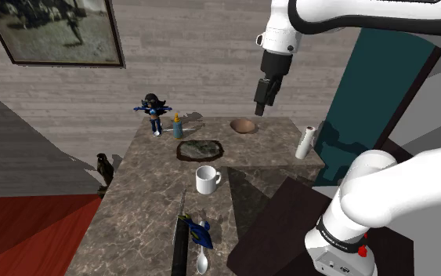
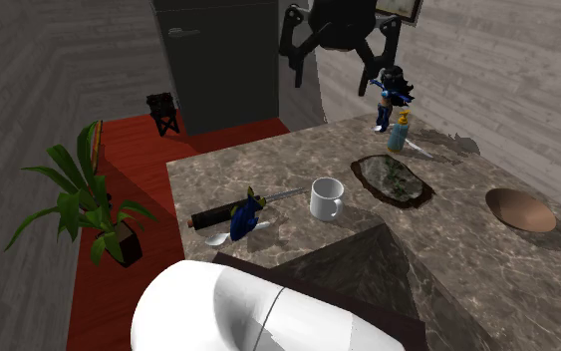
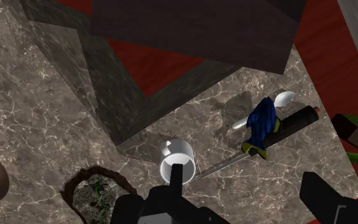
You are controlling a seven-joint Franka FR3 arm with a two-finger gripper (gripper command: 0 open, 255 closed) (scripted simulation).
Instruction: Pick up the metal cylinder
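no legible text or labels

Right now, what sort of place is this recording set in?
Probably a home kitchen: a stone-patterned counter carrying a white mug and a brown bowl, a tall dark fridge-like cabinet behind it, and a framed picture on the wall.

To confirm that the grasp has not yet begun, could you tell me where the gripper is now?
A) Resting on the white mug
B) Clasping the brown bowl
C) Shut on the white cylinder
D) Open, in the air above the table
D: the gripper hangs high over the table with its fingers apart, and the white cylinder stands untouched at the table's edge at the shoulder view's right.
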